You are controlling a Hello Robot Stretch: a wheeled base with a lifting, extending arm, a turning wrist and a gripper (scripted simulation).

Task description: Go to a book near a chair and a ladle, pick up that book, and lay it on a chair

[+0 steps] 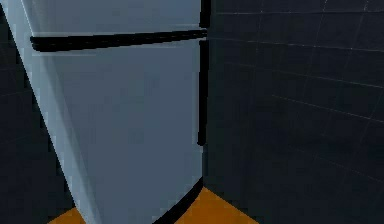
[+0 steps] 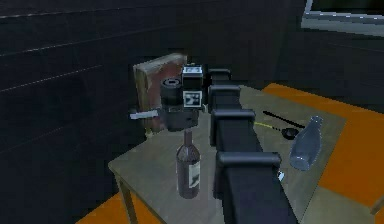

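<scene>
Though near one pincer (image 2: 152, 113), one book (image 2: 158, 72), one ladle (image 2: 281, 122), two bottles (image 2: 190, 163) (image 2: 307, 142)

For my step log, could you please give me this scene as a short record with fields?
fridge: pale, close ahead, beside a dark wall
table: under the arm, holding everything below
book: upright at the table's far edge
hand: in front of the book; cannot tell whether it holds anything
dark bottle: at the near edge, left of the arm
clear bottle: toward the arm side view's right
ladle: lying between the arm and the clear bottle
</scene>
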